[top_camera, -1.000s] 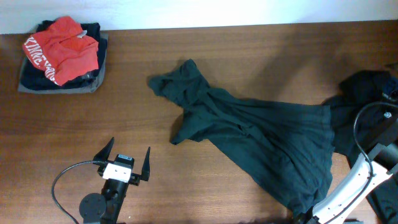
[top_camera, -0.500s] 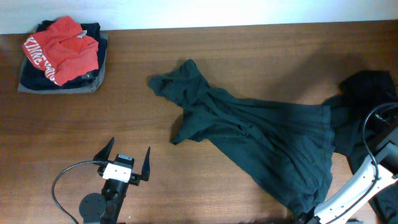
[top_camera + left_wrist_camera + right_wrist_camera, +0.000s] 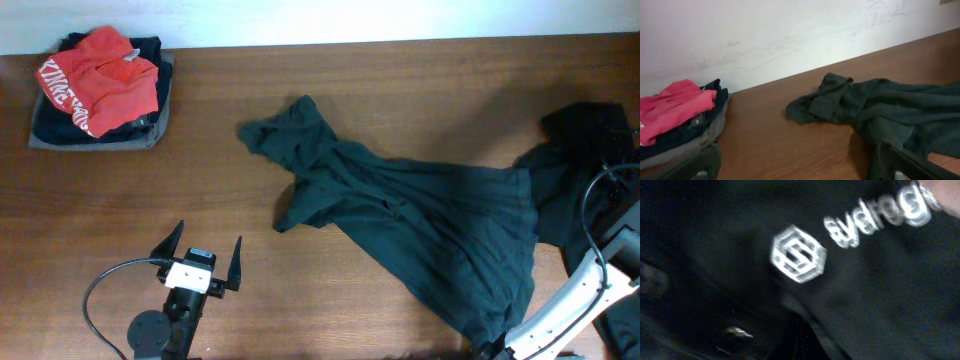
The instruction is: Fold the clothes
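- The folded stack (image 3: 98,85) sits at the far left corner of the wooden table (image 3: 150,190). It has a red printed top over dark layers, with soft rounded edges, and looks finished, so leave it alone.
- The left gripper (image 3: 207,246) hangs near the front edge with its fingers spread wide and nothing between them. It is well apart from any cloth.
- The teal shirt (image 3: 420,225) lies in the middle of the table, stretched in a slant from a bunched collar end at the back to a wide hem at the front right. It is limp matte knit, creased into long ridges.
- Folding it well probably means first pulling it flat, one gripper on each end, with low pinches on the single top layer.
- The black shirt (image 3: 585,150) is heaped at the right edge, touching the teal shirt. Up close it shows a white hexagon logo (image 3: 799,254) and lettering on dull dark cloth.
- The right arm (image 3: 560,305) reaches in low at the front right. The right gripper is pressed together, but whether cloth is caught in it cannot be told.
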